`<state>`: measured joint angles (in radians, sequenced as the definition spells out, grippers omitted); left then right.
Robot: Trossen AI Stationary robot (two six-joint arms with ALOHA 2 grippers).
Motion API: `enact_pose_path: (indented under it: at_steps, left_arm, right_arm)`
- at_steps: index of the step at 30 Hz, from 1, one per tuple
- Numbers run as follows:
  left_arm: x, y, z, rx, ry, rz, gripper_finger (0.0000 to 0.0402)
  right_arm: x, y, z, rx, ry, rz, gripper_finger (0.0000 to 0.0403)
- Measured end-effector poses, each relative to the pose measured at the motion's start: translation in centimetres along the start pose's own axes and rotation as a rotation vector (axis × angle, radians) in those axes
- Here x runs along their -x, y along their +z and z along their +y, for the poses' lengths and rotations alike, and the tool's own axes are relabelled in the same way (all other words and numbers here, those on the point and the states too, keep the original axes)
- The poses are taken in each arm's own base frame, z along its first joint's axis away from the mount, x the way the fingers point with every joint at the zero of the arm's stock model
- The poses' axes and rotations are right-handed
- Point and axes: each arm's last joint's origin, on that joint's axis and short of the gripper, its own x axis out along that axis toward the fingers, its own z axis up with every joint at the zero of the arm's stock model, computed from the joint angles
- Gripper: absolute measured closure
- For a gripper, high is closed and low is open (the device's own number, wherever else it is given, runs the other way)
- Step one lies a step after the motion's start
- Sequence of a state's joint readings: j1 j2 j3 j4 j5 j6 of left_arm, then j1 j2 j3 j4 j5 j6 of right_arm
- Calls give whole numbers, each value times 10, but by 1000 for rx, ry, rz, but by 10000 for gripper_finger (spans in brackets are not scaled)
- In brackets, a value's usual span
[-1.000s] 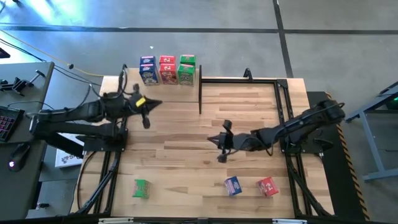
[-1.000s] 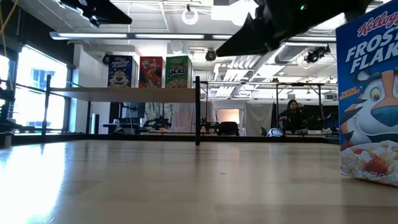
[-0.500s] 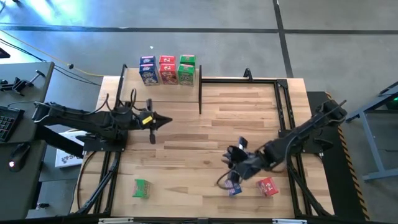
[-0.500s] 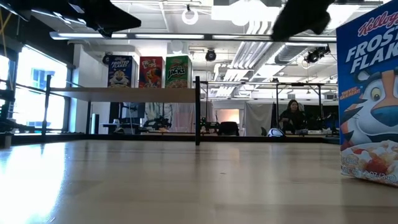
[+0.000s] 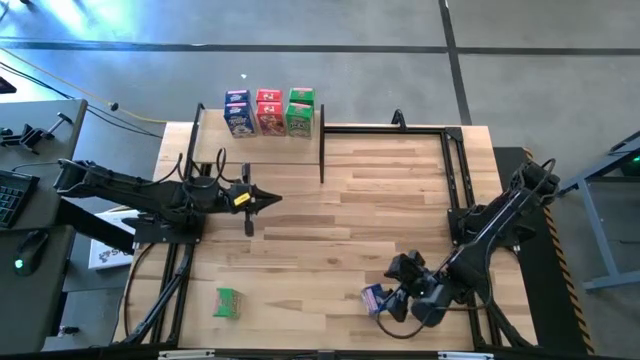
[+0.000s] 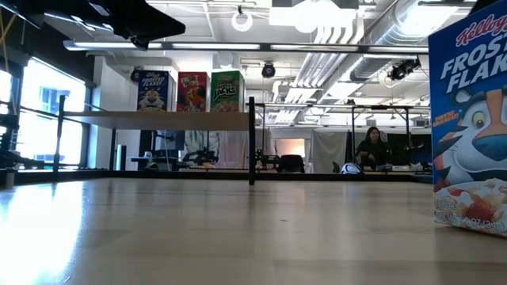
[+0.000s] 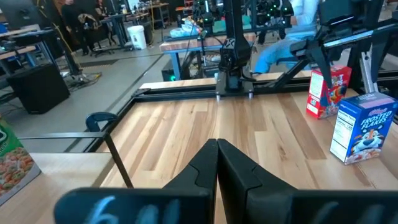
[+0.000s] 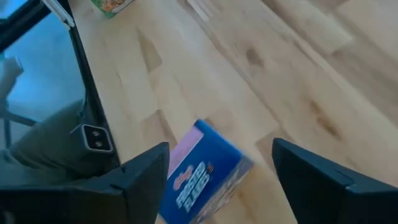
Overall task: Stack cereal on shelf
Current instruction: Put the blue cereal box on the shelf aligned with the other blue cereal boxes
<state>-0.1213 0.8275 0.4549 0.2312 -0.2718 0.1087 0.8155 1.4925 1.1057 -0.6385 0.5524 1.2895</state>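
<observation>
Both right gripper (image 8: 214, 180) fingers above blue box (image 8: 202, 174).

Blue (image 5: 238, 113), red (image 5: 270, 112) and green (image 5: 299, 112) cereal boxes with white print; pale striped-wood table (image 5: 330, 215).

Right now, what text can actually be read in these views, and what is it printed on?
"Kellogg's FROSTED FLAKES", cut off at the frame edge: blue box at the low view's right.
"FROSTED FLAKES": blue box on the table, left wrist view.
"Jacks": green shelf box.
Red shelf box, blue shelf box: too small to read.
</observation>
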Motion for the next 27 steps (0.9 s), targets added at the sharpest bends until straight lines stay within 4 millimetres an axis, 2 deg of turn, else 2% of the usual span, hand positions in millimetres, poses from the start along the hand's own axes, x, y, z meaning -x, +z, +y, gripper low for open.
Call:
enact_pose_path:
  at_steps: [17, 24, 27]
  left_arm:
    - [-1, -1, 0, 1, 0, 7, 401]
    - [-1, -1, 0, 0, 0, 7, 401]
    - [-1, -1, 0, -1, 0, 7, 401]
  right_arm:
    - [4, -10, 4, -264, 40, 181, 127]
    - [3, -10, 5, -328, 47, 189, 126]
    - [-3, -9, 6, -334, 35, 184, 126]
